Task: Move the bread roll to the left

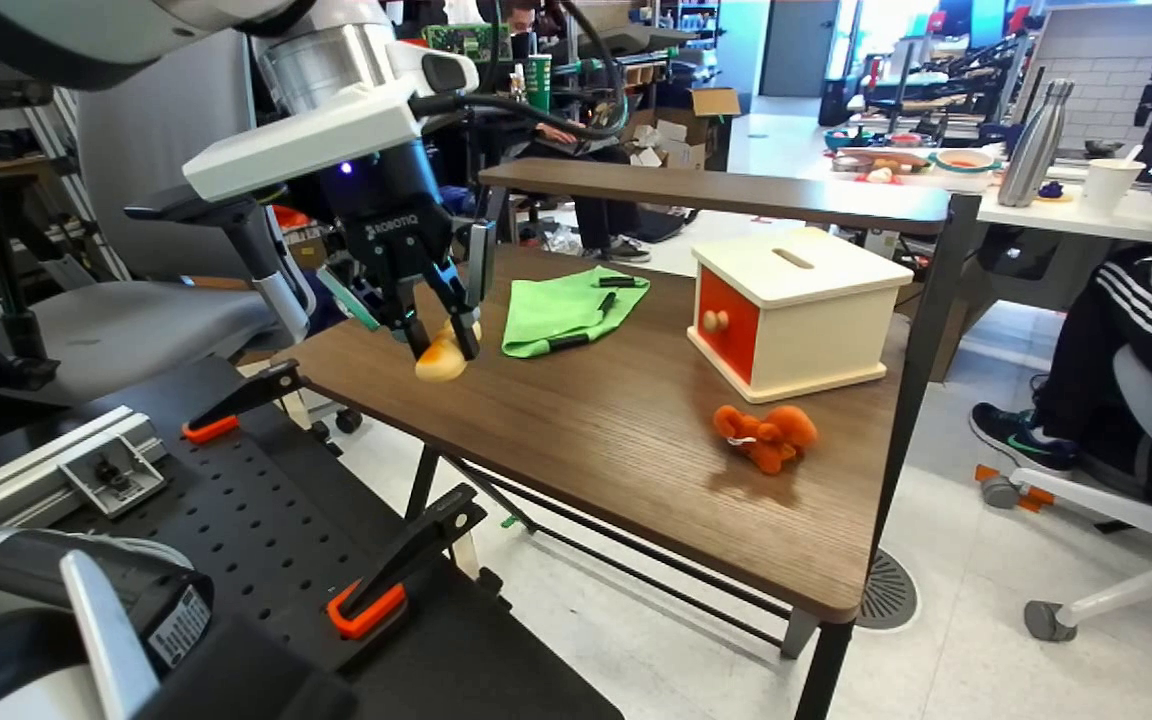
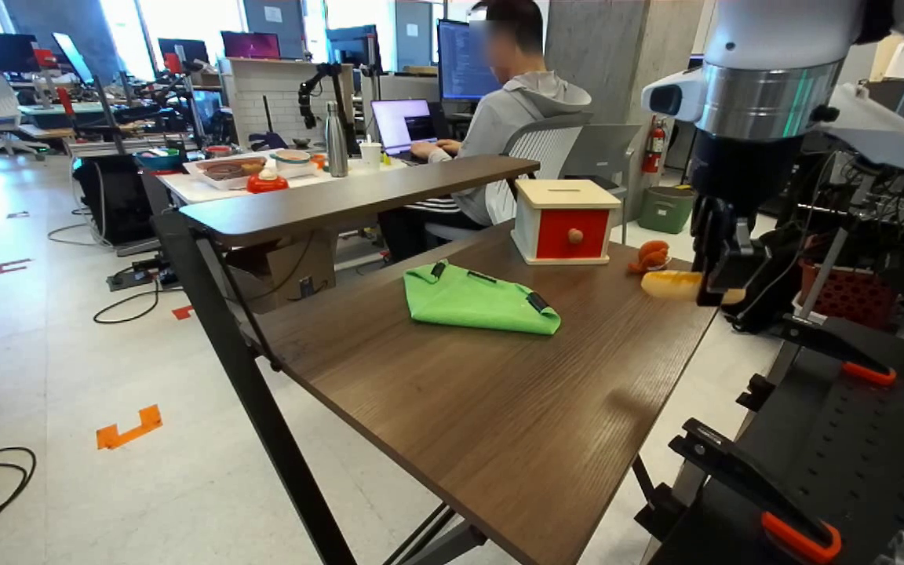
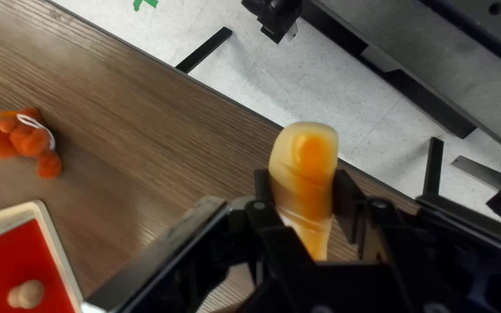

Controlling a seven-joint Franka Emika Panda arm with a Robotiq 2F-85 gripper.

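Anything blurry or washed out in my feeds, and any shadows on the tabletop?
Wrist view: the bread roll and gripper look soft, the tabletop grain crisper; in an exterior view, the far windows are blown out and a dark shadow falls by the tabletop's edge; in an exterior view, a softer shadow lies beneath the orange toy.

bright windows (image 2: 185,17) (blown out); soft shadow (image 2: 631,402) on tabletop (image 2: 452,400); bread roll (image 3: 305,174) slightly blurred in wrist view.
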